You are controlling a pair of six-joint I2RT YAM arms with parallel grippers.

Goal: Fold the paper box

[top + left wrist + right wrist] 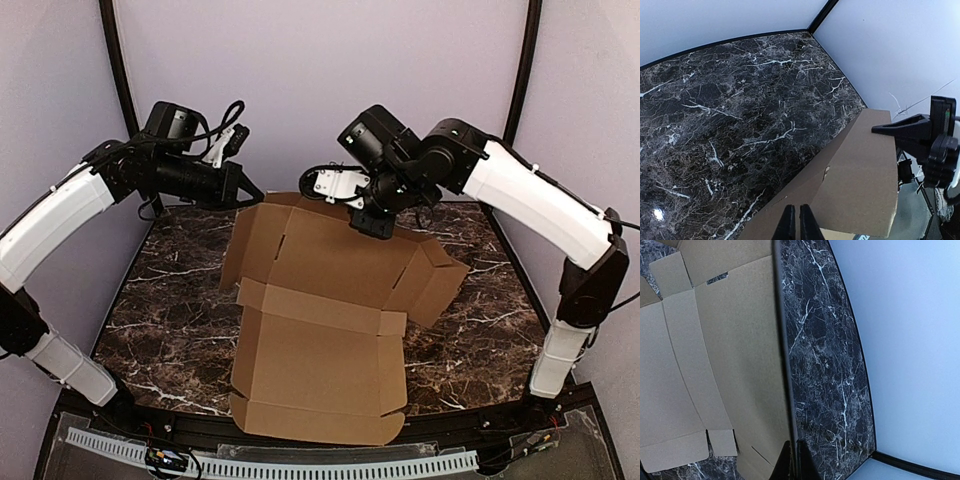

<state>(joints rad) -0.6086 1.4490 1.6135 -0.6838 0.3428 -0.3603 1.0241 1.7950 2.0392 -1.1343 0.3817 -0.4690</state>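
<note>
The paper box (320,350) is a plain brown die-cut cardboard sheet lying open on the dark marble table (165,290). Its far panel is lifted off the table. My left gripper (254,197) is shut on the far left corner of that panel. In the left wrist view its fingers (788,226) pinch the cardboard (860,170). My right gripper (371,228) is shut on the far edge near the middle. In the right wrist view its fingers (784,462) clamp the edge, and the sheet (715,350) spreads out to the left.
Pale walls and black frame posts (115,60) enclose the table at the back and sides. My right arm's gripper shows at the right in the left wrist view (930,145). A white perforated strip (300,465) runs along the near edge.
</note>
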